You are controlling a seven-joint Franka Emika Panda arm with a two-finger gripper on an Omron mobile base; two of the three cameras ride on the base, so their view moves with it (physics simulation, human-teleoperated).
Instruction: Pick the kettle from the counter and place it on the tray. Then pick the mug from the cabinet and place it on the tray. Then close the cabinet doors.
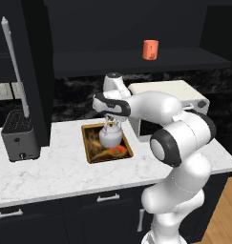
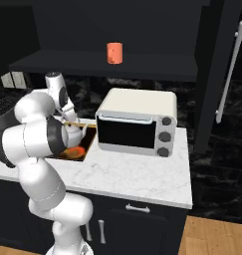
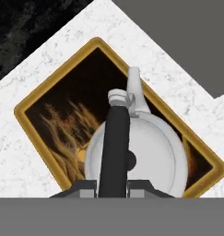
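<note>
The silver-white kettle (image 1: pixel 110 137) (image 2: pixel 73 133) (image 3: pixel 152 156) is over the right half of the golden-rimmed tray (image 1: pixel 88 145) (image 2: pixel 90 135) (image 3: pixel 52 79), still held up above it. My gripper (image 1: pixel 110 122) (image 3: pixel 112 186) reaches down from above, its fingertips (image 3: pixel 87 187) pressed against both sides of the kettle's dark arched handle. The orange mug (image 1: pixel 150 49) (image 2: pixel 114 53) stands upright on the shelf of the open black cabinet (image 1: pixel 136 63) (image 2: pixel 142 67), above and to the right of the gripper. The tray lies on the white marble counter (image 1: pixel 55 167) (image 2: pixel 137 174) (image 3: pixel 35 55).
A white toaster oven (image 1: pixel 171 90) (image 2: pixel 137 122) stands just right of the tray. A dark toaster (image 1: pixel 19 136) sits at the counter's left. The cabinet doors (image 1: pixel 36 71) (image 2: pixel 214 74) hang open on both sides, each with a long silver handle.
</note>
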